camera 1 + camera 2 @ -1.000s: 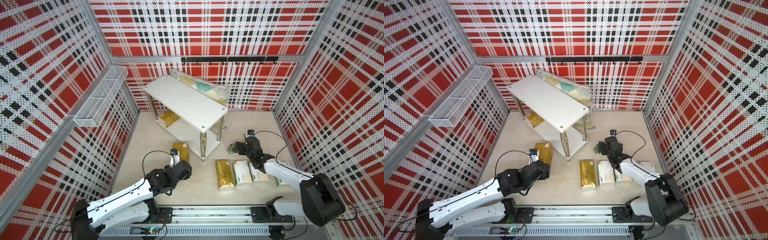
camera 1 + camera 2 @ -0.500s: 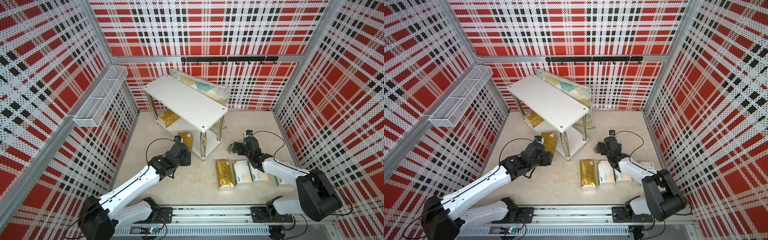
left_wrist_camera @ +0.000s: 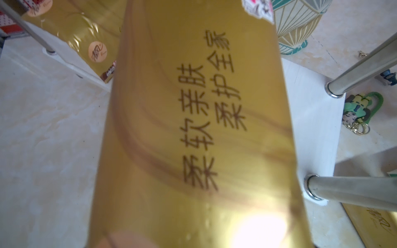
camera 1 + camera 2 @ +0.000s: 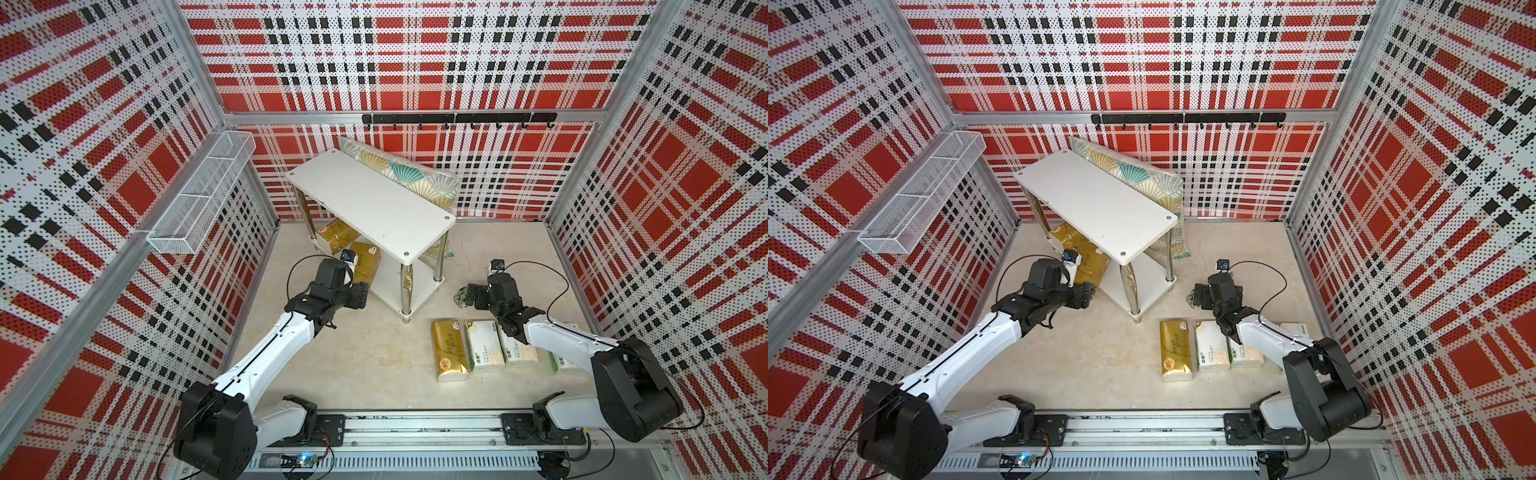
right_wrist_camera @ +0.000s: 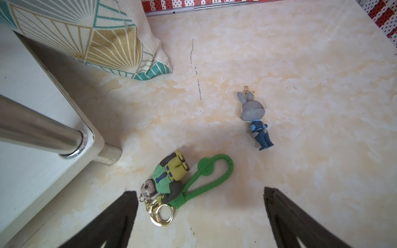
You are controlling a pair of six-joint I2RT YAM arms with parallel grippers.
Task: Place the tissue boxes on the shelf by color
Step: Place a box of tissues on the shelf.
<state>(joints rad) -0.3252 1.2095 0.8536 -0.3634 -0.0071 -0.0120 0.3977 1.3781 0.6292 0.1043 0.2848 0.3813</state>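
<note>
Tissue boxes: six counted, three gold and three white.

Position: one gold pack [image 4: 337,236] lies on the lower board [image 4: 417,286] of the shelf [image 4: 374,199]. A second gold pack [image 4: 366,266] is at that board's open edge, just beside the first, with the left gripper [image 4: 360,287] at its outer end. The left wrist view is filled with gold wrapper and shows no fingers, so it cannot be told whether the jaws clamp the pack or have let go. The third gold pack [image 4: 450,351] lies on the floor beside the white packs [image 4: 484,345]. One of these is mostly hidden under the right arm. The top board is bare.

The right gripper [image 5: 199,191] stands wide and empty, low over a green keychain [image 5: 171,180].

Assessment: the second gold pack is being seated on the lower tier. The next move calls for setting it square alongside the first, leaving room for the third. The left gripper should then withdraw clear of the chrome leg [image 4: 405,286].
</note>
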